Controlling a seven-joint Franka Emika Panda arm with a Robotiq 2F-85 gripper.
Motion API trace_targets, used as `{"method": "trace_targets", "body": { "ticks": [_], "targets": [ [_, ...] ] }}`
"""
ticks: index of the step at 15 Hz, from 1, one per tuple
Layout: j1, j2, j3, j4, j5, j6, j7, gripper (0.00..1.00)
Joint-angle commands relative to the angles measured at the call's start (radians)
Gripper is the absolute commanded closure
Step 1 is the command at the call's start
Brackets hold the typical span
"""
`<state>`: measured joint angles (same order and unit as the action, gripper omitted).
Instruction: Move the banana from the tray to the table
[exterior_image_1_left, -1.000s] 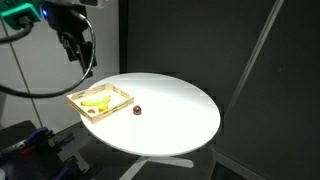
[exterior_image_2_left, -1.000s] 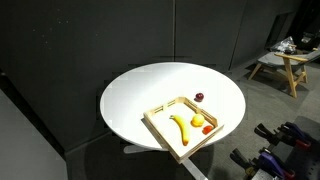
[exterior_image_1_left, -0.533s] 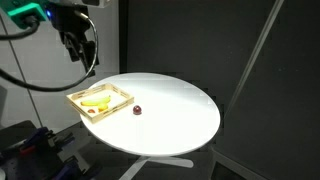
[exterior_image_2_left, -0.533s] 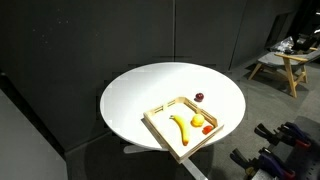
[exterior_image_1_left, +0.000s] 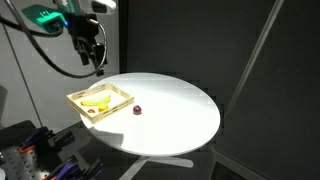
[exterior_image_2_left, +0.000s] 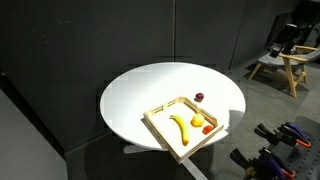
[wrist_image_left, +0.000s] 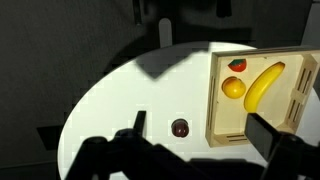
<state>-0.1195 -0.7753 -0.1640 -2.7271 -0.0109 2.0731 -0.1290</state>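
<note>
The banana (exterior_image_1_left: 95, 101) lies in the wooden tray (exterior_image_1_left: 118, 103) at the edge of the round white table (exterior_image_1_left: 170, 115). It shows in both exterior views (exterior_image_2_left: 182, 127) and in the wrist view (wrist_image_left: 262, 85). In the tray (exterior_image_2_left: 158, 113) next to the banana lie a rounder orange-yellow item (exterior_image_2_left: 197, 121) and a small red item (exterior_image_2_left: 208, 129). My gripper (exterior_image_1_left: 98, 62) hangs open and empty high above the table's rim, on the near side of the tray. In the wrist view its two dark fingers (wrist_image_left: 205, 135) spread wide over the tray's (wrist_image_left: 212, 100) corner.
A small dark red object (exterior_image_1_left: 136, 110) sits on the table beside the tray, also in the wrist view (wrist_image_left: 180, 128) and in an exterior view (exterior_image_2_left: 199, 97). A wooden armchair (exterior_image_2_left: 285, 62) stands far off on the floor. Dark walls surround the table.
The arm has swung from beyond the table's rim towards the table, and the gripper now hangs over its near edge. The banana and tray have not moved.
</note>
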Motion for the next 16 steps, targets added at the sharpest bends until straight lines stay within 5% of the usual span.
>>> {"method": "trace_targets", "body": {
  "ticks": [1,16],
  "targets": [
    [0.018,0.094,0.067,0.031,0.001,0.045,0.077,0.00],
    [0.082,0.434,0.289,0.096,-0.025,0.280,0.407,0.00]
  ]
}}
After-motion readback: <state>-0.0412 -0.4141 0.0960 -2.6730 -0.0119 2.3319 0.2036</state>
